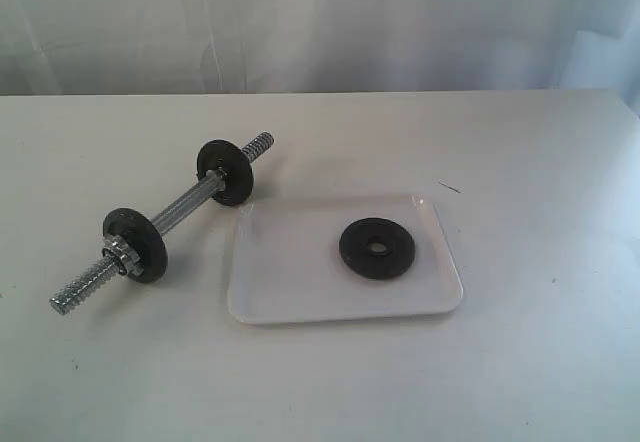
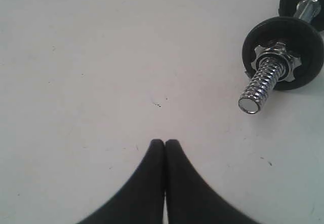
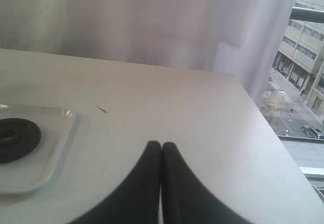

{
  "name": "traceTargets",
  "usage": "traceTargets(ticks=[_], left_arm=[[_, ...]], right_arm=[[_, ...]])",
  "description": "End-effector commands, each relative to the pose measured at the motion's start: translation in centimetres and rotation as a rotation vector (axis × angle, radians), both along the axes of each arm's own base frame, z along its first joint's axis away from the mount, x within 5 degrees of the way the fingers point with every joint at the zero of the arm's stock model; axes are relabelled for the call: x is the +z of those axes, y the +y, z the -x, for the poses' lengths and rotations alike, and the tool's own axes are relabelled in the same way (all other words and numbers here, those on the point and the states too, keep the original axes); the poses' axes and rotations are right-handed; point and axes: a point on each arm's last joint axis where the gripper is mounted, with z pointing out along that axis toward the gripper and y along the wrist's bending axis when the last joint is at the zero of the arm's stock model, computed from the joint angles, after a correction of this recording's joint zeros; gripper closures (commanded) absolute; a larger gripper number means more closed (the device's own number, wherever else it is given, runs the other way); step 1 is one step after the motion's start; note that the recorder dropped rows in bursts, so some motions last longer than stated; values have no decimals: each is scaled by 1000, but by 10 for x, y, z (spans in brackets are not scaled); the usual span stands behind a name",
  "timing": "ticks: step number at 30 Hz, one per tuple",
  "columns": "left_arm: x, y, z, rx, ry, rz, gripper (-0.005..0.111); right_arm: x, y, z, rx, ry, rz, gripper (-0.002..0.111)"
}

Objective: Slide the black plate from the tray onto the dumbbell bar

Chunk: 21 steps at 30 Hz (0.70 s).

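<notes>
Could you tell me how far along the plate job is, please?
Nothing looks done yet: the black plate lies flat in the tray, apart from the dumbbell bar, which carries two other discs. Nothing is in hand: the left gripper and right gripper are shut and empty. Picking the plate up and sliding it on are both left.

A pale white table (image 1: 540,362) fills the exterior view, a white curtain (image 1: 320,22) hangs at twelve o'clock, and in the right wrist view a window (image 3: 304,82) past its edge shows daylit buildings.
</notes>
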Motion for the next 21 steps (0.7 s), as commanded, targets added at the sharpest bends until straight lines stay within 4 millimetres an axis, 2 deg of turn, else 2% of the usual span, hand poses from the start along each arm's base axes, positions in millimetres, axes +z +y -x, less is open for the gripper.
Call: traceTargets(ticks=[1,16,21], left_arm=[[-1,-1,0,-9,4,8,107],[1,-1,-1,-7,-27,8,107],[7,-1,-2,6,-92,72,107]], right_arm=[[-1,0,0,-2,-3,-6,108],[-1,0,0,-2,-3,-6,108],[6,0,0,-2,-81,-5,108]])
